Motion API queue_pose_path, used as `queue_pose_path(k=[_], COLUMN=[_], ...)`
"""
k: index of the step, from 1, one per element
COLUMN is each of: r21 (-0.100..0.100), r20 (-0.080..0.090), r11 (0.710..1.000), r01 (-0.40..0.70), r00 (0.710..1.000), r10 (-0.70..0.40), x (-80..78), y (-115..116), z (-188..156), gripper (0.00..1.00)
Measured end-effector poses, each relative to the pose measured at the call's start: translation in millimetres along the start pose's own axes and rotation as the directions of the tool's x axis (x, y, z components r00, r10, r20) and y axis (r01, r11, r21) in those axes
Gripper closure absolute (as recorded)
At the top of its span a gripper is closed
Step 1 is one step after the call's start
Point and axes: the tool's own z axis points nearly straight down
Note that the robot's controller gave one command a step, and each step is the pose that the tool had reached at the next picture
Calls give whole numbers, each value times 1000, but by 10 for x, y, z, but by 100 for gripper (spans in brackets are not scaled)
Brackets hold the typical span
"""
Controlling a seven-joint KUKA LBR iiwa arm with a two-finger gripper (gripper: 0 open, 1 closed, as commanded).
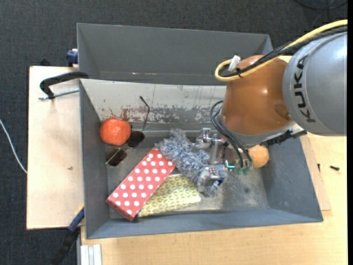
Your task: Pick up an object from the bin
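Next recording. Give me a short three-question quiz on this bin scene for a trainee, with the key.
1. True or false: the sunglasses lie just beside the large orange ball on the left side of the bin.
2. Which thing is the gripper over? A) the sunglasses B) the blue-grey fluffy thing in the middle C) the large orange ball
3. Fill in: the red box at the front is patterned with white ____.
Key: 1 true; 2 B; 3 dots.
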Motion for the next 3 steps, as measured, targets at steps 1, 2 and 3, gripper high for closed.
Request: queue_pose_path(k=[1, 2, 3], r21=[0, -2, -1], r20=[7, 15, 4], r11=[1000, 999, 960], r01=[-1, -39, -280], r00=[1000, 999, 960], r10=[1, 39, 280], x=[-17, -426, -576], y=[-3, -317, -310], z=[-33, 549, 1021], gripper=[0, 0, 0])
